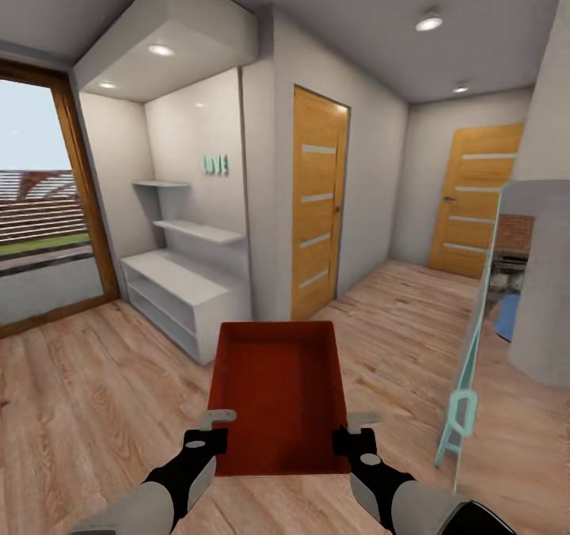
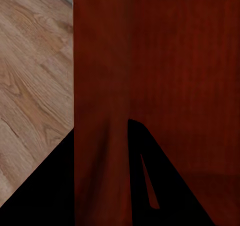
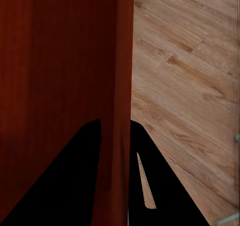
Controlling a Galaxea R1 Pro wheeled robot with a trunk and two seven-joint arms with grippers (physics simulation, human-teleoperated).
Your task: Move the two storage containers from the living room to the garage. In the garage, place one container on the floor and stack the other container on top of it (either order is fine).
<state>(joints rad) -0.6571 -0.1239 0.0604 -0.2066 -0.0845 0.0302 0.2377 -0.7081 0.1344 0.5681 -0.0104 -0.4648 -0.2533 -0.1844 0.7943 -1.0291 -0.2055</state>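
Storage container, an orange-red open-top bin, hangs in mid-air straight ahead of the robot over light wood plank flooring, carried by nothing but the two arms. Its long axis points away from the robot toward a white shelving unit and an orange door. Each long side wall is clamped near the robot's end: the left gripper on the left wall, the right gripper on the right wall. Both arms sit equally near, so the bin travels level between them.
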